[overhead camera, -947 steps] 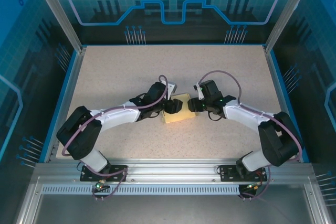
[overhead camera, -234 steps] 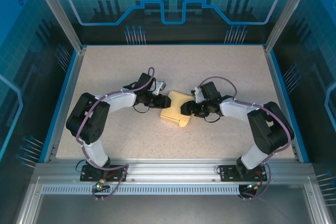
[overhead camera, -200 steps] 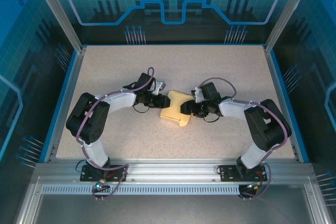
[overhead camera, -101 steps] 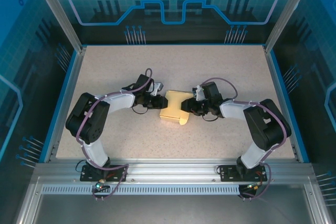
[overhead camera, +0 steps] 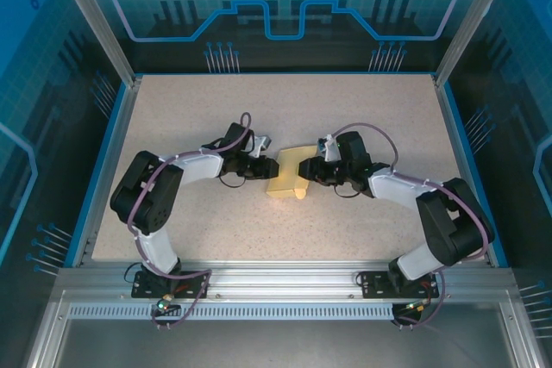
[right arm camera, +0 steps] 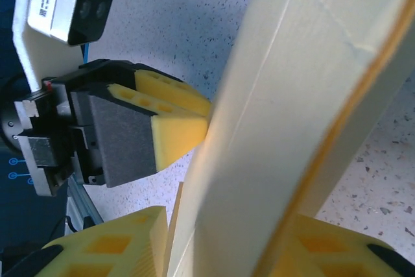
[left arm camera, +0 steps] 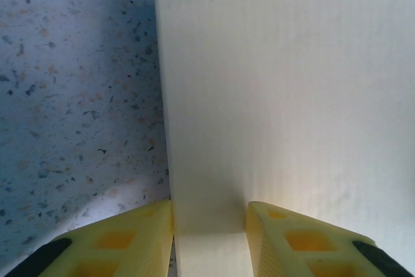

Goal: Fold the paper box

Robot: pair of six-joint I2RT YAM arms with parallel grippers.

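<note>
The paper box, pale yellow cardboard, stands tilted up on its edge at the table's middle. My left gripper is partly open against its left side, and my right gripper is shut on its right end. In the left wrist view the box's flat face rises ahead, and the left gripper's parted fingertips rest against it. The right wrist view shows the box slanting up out of my right gripper, with the left gripper's yellow fingertip pressed against its far side.
The speckled tabletop has a blue raised rim on three sides. An aluminium rail runs along the near edge by the arm bases. Bare table lies left of the box.
The box has been tipped from nearly flat up onto its edge and looks narrower from above. Both grippers' jaws have narrowed, and the right arm's elbow swung outward.
</note>
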